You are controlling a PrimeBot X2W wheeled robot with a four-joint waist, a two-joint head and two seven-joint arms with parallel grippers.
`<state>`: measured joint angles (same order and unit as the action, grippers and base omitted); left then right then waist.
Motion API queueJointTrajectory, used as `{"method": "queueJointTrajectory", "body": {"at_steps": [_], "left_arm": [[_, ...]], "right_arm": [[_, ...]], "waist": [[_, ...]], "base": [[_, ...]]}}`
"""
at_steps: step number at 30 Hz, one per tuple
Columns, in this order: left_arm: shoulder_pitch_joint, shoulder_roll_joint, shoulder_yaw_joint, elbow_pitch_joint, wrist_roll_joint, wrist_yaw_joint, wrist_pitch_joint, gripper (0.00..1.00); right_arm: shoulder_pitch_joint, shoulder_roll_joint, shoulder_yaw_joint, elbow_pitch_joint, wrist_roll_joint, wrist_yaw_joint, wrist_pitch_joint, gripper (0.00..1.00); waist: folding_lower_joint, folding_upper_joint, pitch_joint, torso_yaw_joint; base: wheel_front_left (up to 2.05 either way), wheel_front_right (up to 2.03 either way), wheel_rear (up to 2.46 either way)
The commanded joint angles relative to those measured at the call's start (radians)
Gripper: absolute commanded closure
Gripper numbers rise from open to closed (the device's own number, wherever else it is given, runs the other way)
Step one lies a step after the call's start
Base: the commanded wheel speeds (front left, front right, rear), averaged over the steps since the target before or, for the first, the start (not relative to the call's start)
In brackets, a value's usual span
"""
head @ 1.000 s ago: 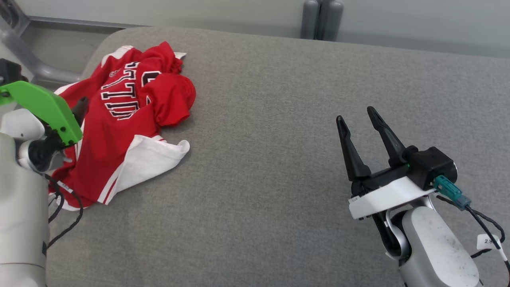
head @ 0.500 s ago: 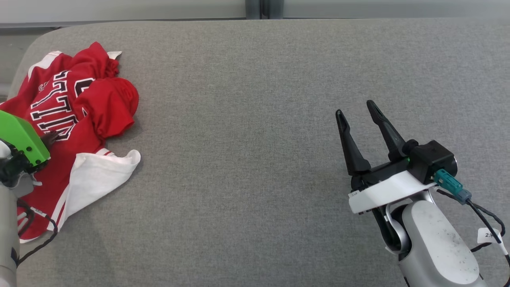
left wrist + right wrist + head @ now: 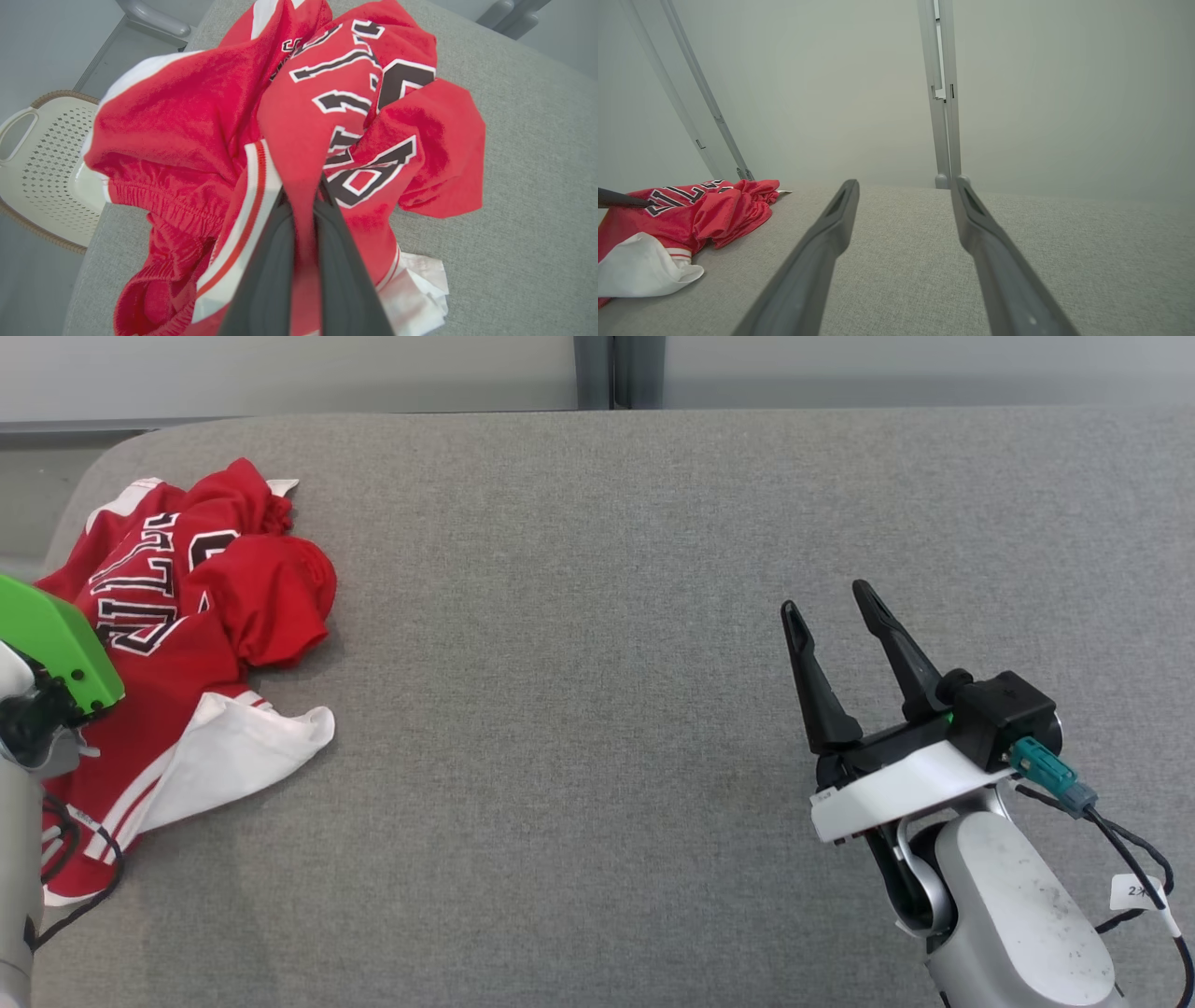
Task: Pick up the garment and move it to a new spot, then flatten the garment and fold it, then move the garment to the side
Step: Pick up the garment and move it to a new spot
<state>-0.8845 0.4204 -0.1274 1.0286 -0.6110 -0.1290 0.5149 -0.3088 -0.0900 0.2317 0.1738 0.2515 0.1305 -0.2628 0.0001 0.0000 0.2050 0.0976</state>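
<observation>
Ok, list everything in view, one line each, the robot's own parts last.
garment: one, red with white trim and black lettering, crumpled at the table's left end
table: one, grey fabric top, under the garment
basket: one, white and perforated, below the table's edge near the garment
upright post: one, grey, behind the table's far edge
left gripper: one, dark fingers, shut on a fold of the garment
right gripper: one, dark fingers, open over the table's right side

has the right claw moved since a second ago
Yes. The right claw has swung right: the gap to the grey pillar behind the table is wider now.
</observation>
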Motion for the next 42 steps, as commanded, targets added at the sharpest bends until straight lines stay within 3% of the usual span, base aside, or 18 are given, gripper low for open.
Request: {"method": "queueJointTrajectory", "body": {"at_steps": [1, 8, 14, 21, 28, 35, 42], "left_arm": [[-0.018, 0.010, -0.021, -0.022, 0.000, -0.003, -0.014, 1.00], [-0.047, -0.003, -0.143, -0.182, -0.055, -0.003, -0.056, 1.00], [-0.055, -0.013, -0.246, -0.398, -0.155, -0.003, -0.044, 1.00], [-0.046, 0.003, -0.343, -0.642, -0.183, -0.003, -0.067, 1.00], [-0.010, -0.044, -0.369, -0.805, -0.177, 0.007, -0.127, 1.00], [0.092, -0.057, -0.401, -0.870, -0.157, 0.038, -0.163, 1.00], [0.262, -0.054, -0.420, -0.737, -0.133, 0.063, -0.283, 1.00]], "right_arm": [[0.016, 0.002, -0.004, 0.003, 0.006, 0.000, -0.003, 0.00], [0.043, 0.011, -0.018, 0.004, 0.014, 0.000, -0.003, 0.00], [0.063, 0.020, -0.025, -0.001, 0.017, 0.000, -0.003, 0.00], [0.073, 0.030, -0.037, -0.013, 0.030, 0.000, -0.003, 0.00], [0.073, 0.035, -0.059, -0.040, 0.045, 0.000, -0.003, 0.00], [0.079, 0.038, -0.097, -0.065, 0.053, 0.000, -0.003, 0.00], [0.072, 0.039, -0.097, -0.069, 0.062, 0.000, -0.003, 0.00]], "waist": [[-0.0001, 0.0000, -0.020, 0.004], [-0.0001, 0.0000, -0.082, 0.001], [-0.0001, 0.0000, -0.116, -0.041], [-0.0001, 0.0000, -0.135, -0.141], [-0.0001, 0.0000, -0.125, -0.258], [-0.0001, 0.0000, -0.080, -0.333], [-0.0001, 0.0000, -0.058, -0.352]], "base": [[0.00, 0.00, 0.00], [0.00, 0.00, 0.00], [0.00, 0.00, 0.00], [0.00, 0.00, 0.00], [0.00, 0.00, 0.00], [0.00, 0.00, 0.00], [0.00, 0.00, 0.00]]}}
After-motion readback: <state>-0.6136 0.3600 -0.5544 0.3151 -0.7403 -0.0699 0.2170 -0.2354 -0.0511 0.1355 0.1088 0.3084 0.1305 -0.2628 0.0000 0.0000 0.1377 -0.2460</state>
